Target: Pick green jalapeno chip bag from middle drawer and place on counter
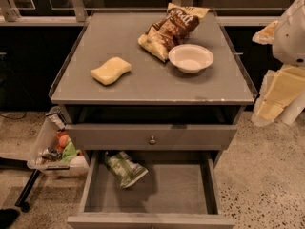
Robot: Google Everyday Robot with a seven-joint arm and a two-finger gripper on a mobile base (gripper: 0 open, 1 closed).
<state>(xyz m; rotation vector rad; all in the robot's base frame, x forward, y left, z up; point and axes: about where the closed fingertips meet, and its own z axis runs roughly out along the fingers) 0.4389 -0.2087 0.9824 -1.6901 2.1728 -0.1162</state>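
Observation:
The green jalapeno chip bag point(125, 168) lies in the back left part of the open middle drawer point(190, 194), on its grey floor. The counter point(152, 78) is the grey top above it. My gripper point(279, 97) hangs at the right edge of the view, beside the counter's right side and well above and to the right of the drawer. It is far from the bag and touches nothing that I can see.
On the counter are a yellow sponge point(111, 70), a white bowl point(190, 57) and a brown-and-yellow chip bag point(169, 30). A closed drawer front with a round knob point(152, 140) sits above the open drawer. A clear bin of items point(55, 151) stands on the floor at left.

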